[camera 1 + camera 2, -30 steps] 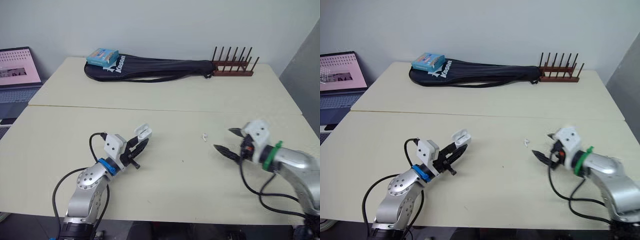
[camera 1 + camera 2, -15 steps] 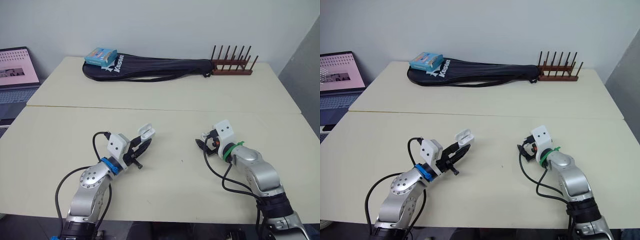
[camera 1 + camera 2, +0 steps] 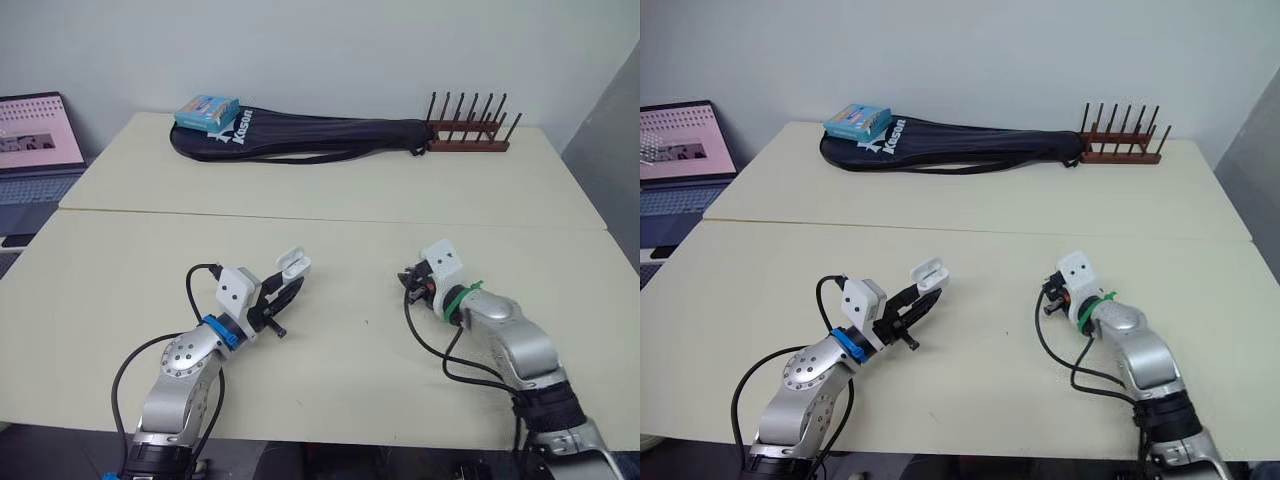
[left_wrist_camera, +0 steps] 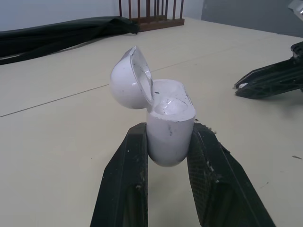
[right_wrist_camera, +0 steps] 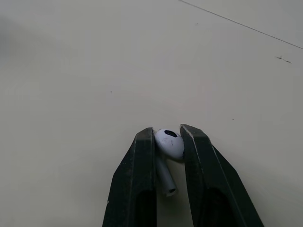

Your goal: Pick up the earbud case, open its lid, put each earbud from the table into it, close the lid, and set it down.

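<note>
My left gripper (image 4: 166, 142) is shut on the white earbud case (image 4: 168, 124), held just above the near table with its lid (image 4: 130, 84) tipped open; the same case (image 3: 293, 264) shows left of centre in the left eye view. My right gripper (image 5: 167, 140) is shut on a white earbud (image 5: 168, 143), its black fingers (image 5: 141, 161) pinching the bud's head with the stem hanging between them. That right gripper (image 3: 409, 281) sits low over the table, right of centre, well over a hand's width from the case. In the left wrist view the right gripper's fingertips (image 4: 265, 80) show beyond the case.
At the far table edge lie a black racket bag (image 3: 300, 135) with a blue box (image 3: 205, 111) on its left end, and a brown peg rack (image 3: 468, 132) to the right. A laptop (image 3: 35, 135) stands off the far left. A seam (image 3: 330, 218) joins the two tables.
My right arm swept in from the right edge to the earbud, and its fingers went from wide open to shut on it. The left gripper and case stayed put.
</note>
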